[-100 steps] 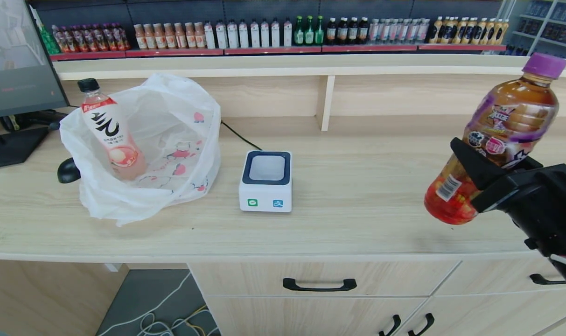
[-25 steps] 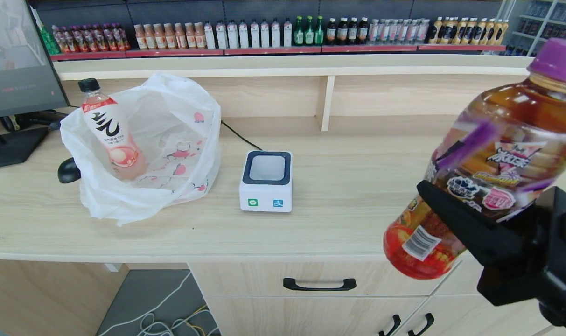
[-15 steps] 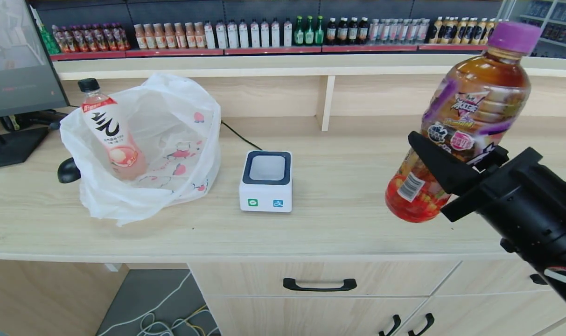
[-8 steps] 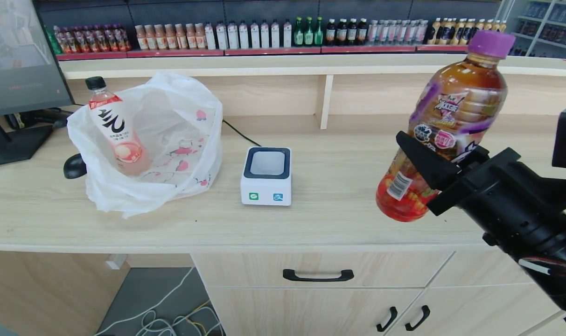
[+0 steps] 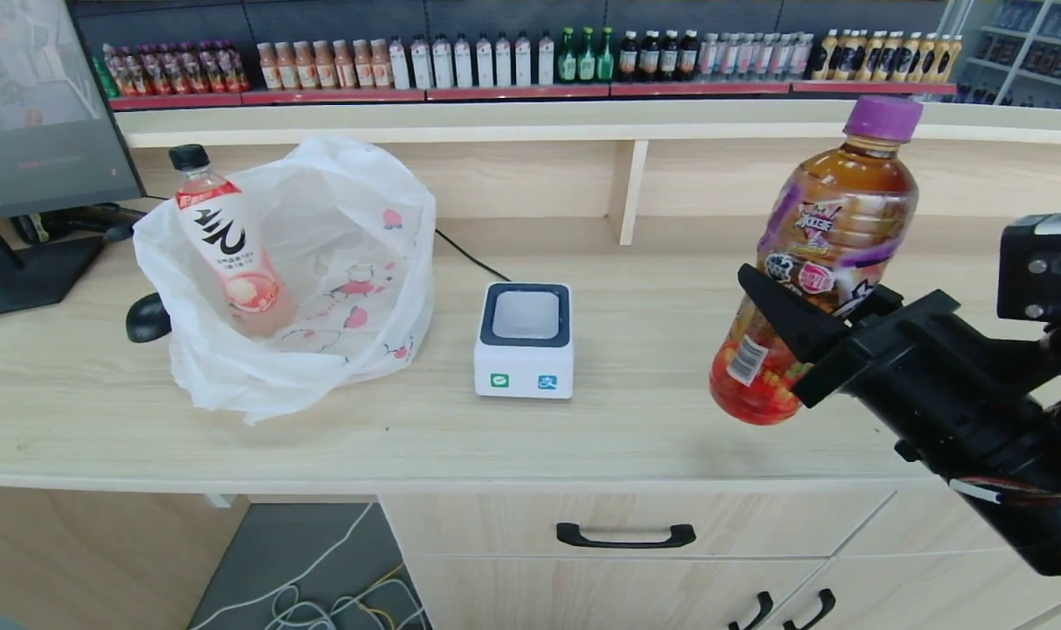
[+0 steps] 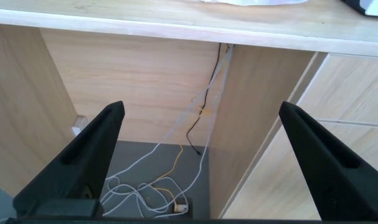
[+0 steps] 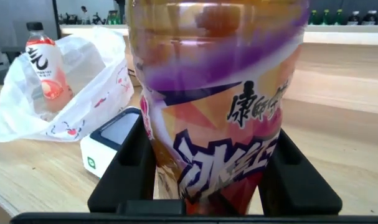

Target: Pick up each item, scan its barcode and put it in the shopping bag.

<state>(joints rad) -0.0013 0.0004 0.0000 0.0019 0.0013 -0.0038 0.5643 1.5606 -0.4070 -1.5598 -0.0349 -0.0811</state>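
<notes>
My right gripper [image 5: 823, 319] is shut on an amber drink bottle [image 5: 814, 262] with a purple cap and purple label, held upright and slightly tilted above the counter's right side; a barcode shows low on its side. In the right wrist view the bottle [image 7: 217, 106] sits between the black fingers [image 7: 129, 168]. The white scanner box [image 5: 525, 339] stands mid-counter, left of the bottle, seen as scanner [image 7: 111, 143] too. A white shopping bag [image 5: 320, 289] at the left holds a pink peach drink bottle [image 5: 230, 249] with a black cap. My left gripper [image 6: 201, 162] hangs open below the counter edge, nothing between its fingers.
A monitor [image 5: 31, 131] on its stand and a black mouse [image 5: 148, 317] sit at the counter's far left. A raised wooden shelf with a divider [image 5: 626, 188] runs along the back. Drawers with black handles [image 5: 624, 535] are under the counter. Loose cables [image 6: 170, 180] lie on the floor.
The right gripper has carried the bottle from the far right, up close past the camera, then leftward toward the scanner. The head camera has shifted slightly, moving the whole scene right.
</notes>
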